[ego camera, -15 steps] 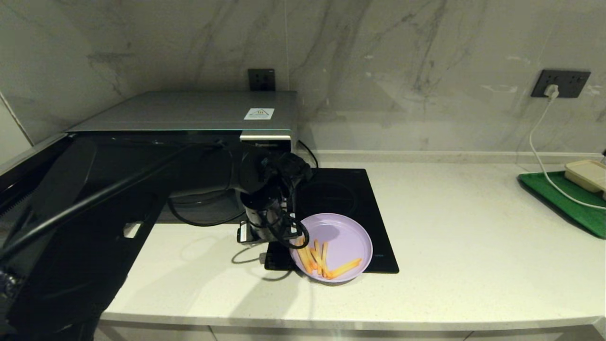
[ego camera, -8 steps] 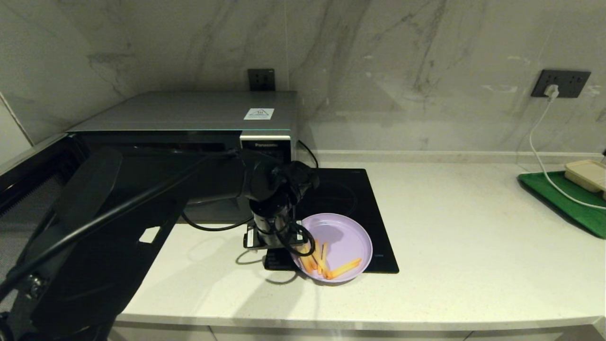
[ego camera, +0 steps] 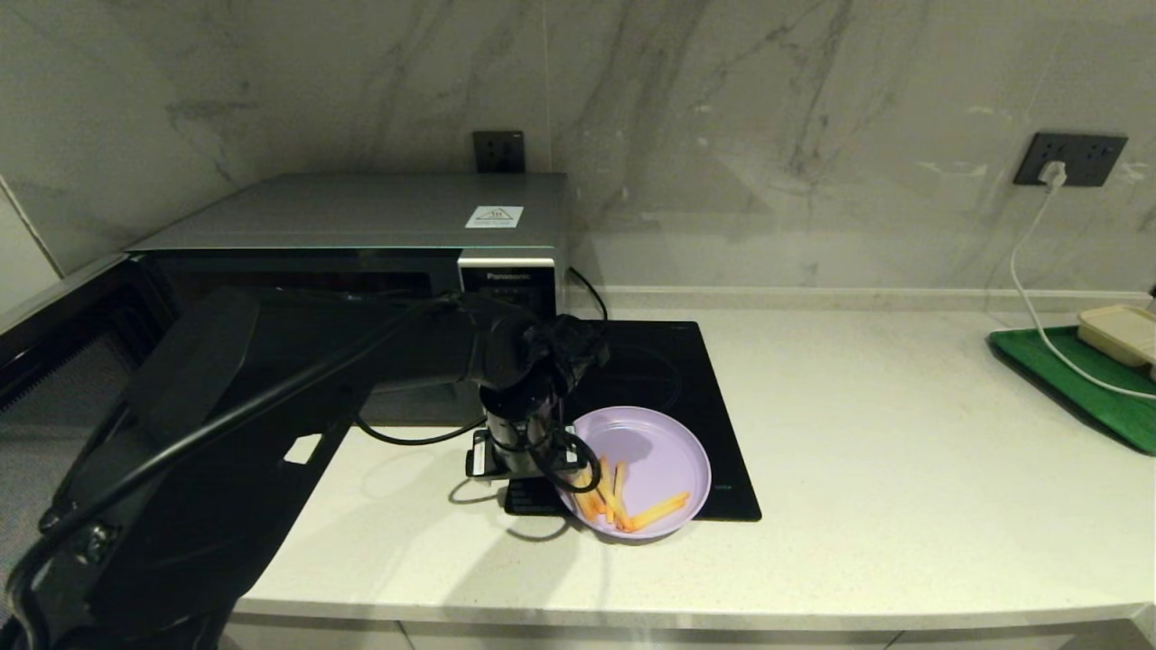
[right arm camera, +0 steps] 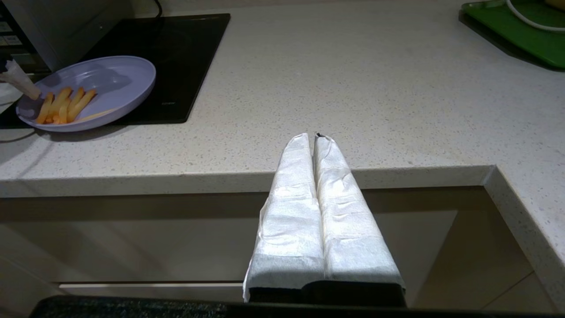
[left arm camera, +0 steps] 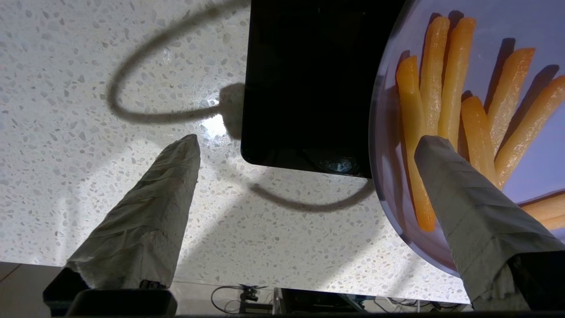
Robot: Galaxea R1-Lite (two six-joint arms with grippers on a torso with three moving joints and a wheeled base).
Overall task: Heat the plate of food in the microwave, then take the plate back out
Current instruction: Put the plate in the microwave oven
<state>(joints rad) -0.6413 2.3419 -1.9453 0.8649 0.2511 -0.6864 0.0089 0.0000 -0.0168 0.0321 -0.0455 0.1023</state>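
The plate of food (ego camera: pixel 643 469) sits on the induction hob (ego camera: pixel 650 379) right of the microwave (ego camera: pixel 361 271); the left gripper (left arm camera: pixel 304 150), fingers apart, straddles its rim ungrasped; the right gripper (right arm camera: pixel 315 137) is parked, closed; heating remains, judging by this.

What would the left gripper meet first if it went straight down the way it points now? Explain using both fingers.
The left gripper is open, straddling the plate's rim. One finger would likely meet the fries and plate; the other the countertop. Which comes first is unclear.
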